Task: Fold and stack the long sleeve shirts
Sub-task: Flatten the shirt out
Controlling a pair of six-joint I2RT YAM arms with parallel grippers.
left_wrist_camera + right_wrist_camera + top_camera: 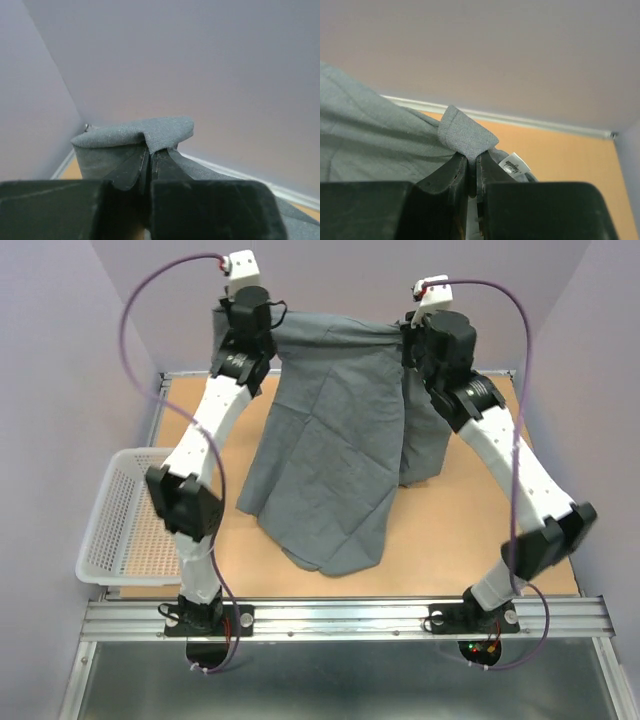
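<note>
The mid-grey long sleeve shirt (pixel 330 440) hangs stretched between my two raised grippers above the far half of the table, its lower part draped on the tabletop. My left gripper (pixel 262 322) is shut on the shirt's left top edge; a fold of grey cloth (pixel 150 132) sticks out above the fingertips (pixel 151 152). My right gripper (pixel 412 332) is shut on the right top edge; a hemmed corner (pixel 465 135) shows above its tips (pixel 472 159), with a white label (pixel 514 164) beside it.
A white plastic mesh basket (pixel 122 530) stands on the table's near left corner, over its left edge. The tan tabletop (pixel 480 540) shows around the shirt. Lilac walls close in the back and both sides. A metal rail (pixel 340 618) runs along the near edge.
</note>
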